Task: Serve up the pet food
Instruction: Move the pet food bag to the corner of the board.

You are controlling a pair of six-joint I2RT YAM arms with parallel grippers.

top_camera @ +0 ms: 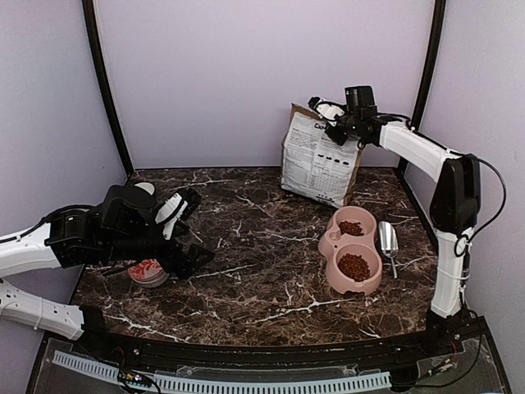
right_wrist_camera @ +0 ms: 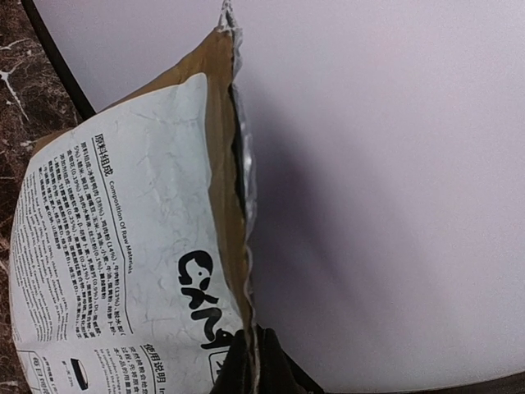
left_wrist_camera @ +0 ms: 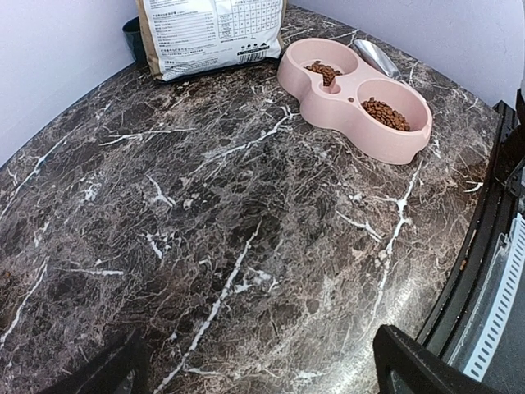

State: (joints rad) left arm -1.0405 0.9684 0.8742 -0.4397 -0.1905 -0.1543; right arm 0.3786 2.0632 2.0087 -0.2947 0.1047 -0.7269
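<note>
Two robot arms at a dark marble desk (top_camera: 262,246) with a food bag and pink bowl.
Left end effector (top_camera: 195,232) hangs spread wide, empty. At the back, the right end effector (right_wrist_camera: 254,368) is clenched on the bag's (top_camera: 316,164) torn top edge. Pet food (top_camera: 354,267) sits in both bowl (top_camera: 353,288) cups: loose, light pellets, likely to scatter, better scooped than pinched; a scoop (top_camera: 388,240) lies just beside.

The left gripper (top_camera: 197,230) hides part of a red-and-white object (top_camera: 148,272). The left wrist view's top edge crops the paper bag (left_wrist_camera: 212,33); its fine print is illegible.
</note>
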